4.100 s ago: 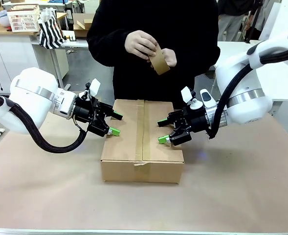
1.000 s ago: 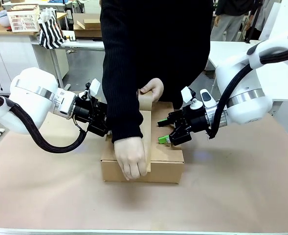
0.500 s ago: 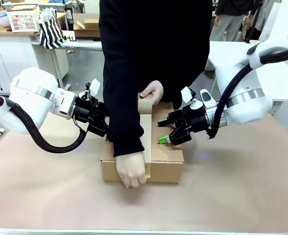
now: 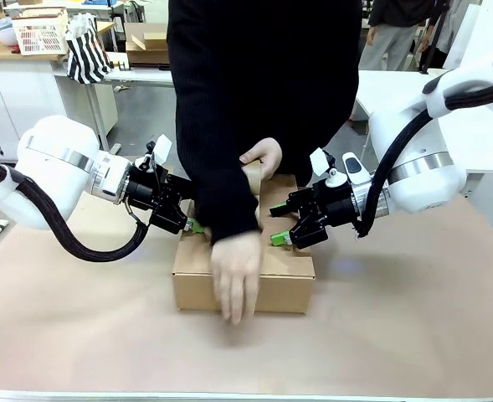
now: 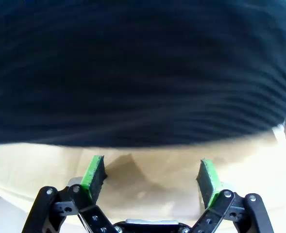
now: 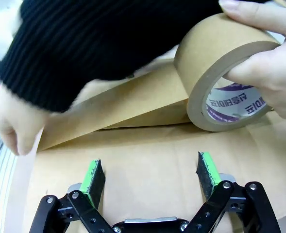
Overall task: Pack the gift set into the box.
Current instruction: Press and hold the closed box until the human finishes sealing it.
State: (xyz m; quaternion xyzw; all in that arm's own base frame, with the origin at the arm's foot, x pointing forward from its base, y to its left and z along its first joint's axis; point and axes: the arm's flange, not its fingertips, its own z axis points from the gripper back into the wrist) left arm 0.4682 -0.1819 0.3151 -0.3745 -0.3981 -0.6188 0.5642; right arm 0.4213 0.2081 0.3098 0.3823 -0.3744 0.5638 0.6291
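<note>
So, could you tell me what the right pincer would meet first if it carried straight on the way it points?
Probably the strip of brown tape stretched over the box, then the person's dark sleeve. The open right pincer hangs just above the box top; depth is unclear.

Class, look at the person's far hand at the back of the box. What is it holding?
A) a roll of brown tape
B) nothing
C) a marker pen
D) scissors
A: the hand grips a roll of brown tape over the box, with tape drawn out from it.

Purple print on tape roll (image 6: pixel 228 104) core label, chars too small to read.
</note>
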